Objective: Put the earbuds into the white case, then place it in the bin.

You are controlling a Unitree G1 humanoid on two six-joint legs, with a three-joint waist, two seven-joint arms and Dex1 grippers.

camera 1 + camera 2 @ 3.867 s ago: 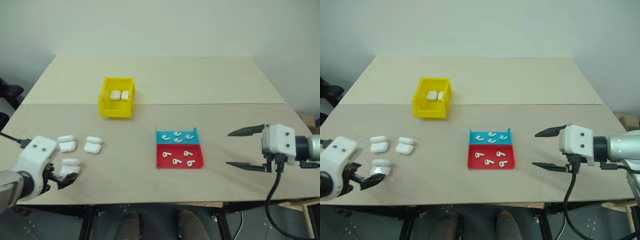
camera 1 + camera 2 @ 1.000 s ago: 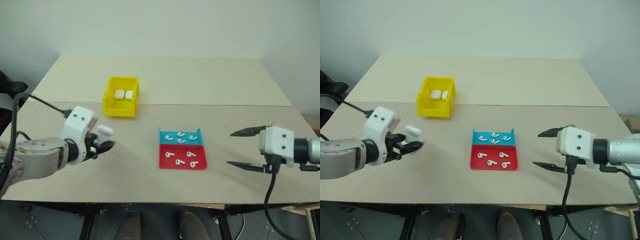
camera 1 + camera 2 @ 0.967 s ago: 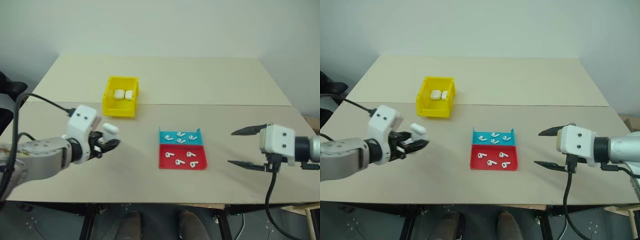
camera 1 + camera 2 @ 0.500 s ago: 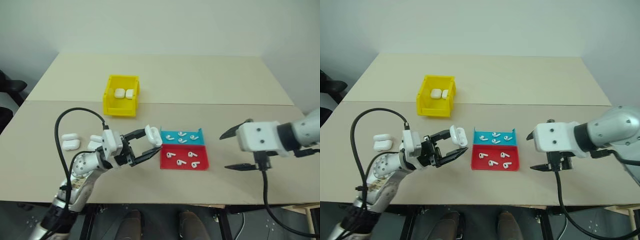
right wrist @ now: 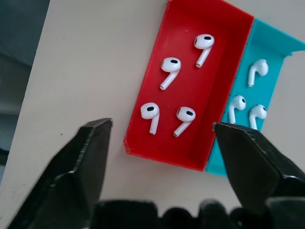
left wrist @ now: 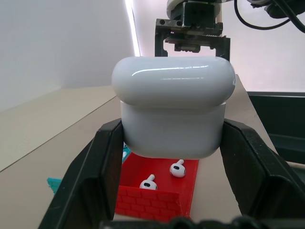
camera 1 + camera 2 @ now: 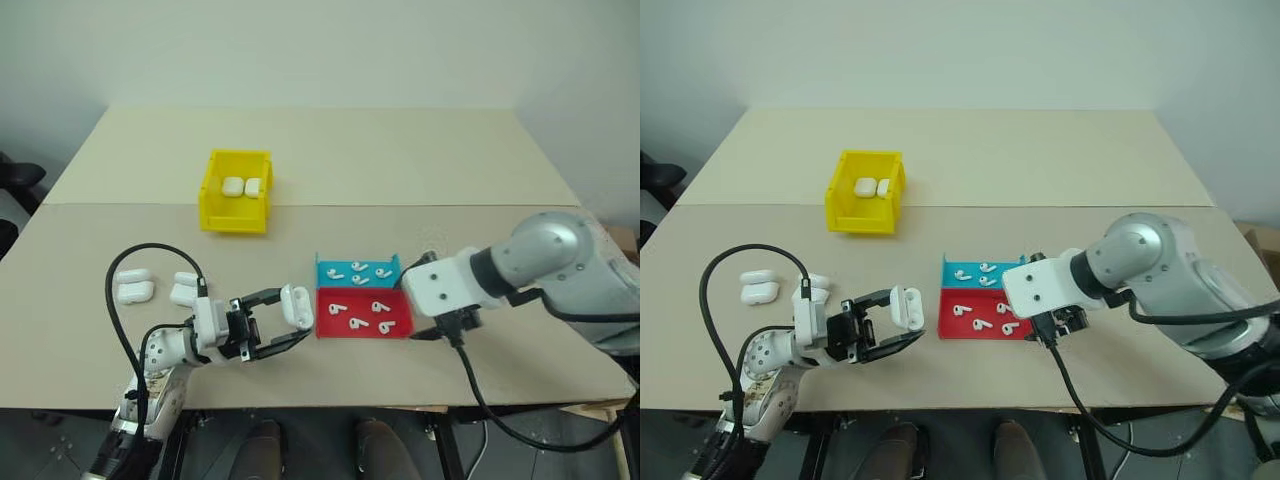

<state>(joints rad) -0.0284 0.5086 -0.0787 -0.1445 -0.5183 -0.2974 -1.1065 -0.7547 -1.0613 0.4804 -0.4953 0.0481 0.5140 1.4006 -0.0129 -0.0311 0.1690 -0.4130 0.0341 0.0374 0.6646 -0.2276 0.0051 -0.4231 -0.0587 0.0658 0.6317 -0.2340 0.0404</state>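
**A:** Start at the right tool. How does it stand?

**B:** Its two black fingers are spread apart with nothing between them, pointing down over the flat red-and-teal plastic tray. The red half sits in the gap, with four tiny glossy white earbuds lying loose in it. Four more lie in the teal half.

**A:** And the left tool?

**B:** Clamped on the small glossy white rounded case, pads on its two sides, lid open. It holds the case above the beige tabletop, just beside the tray's left edge.

**A:** So what makes this step go well?

**B:** I'd say choose one earbud that lies apart from its neighbours, like the one nearest the far corner of the red half, and come straight down so one finger lands on each side of it. They're slick and tiny; a slanted pinch would likely flick it away or drag a second one along.

**A:** The lid is open, then.

**B:** Yes, so the earbuds can go in. The left tool should keep the case steady and turn the opening toward the right tool.

**A:** And the drop-off?

**B:** The small bright yellow plastic bin stands well apart, further back on the left, already with two white cases inside. Spare cases lie left of the left tool.
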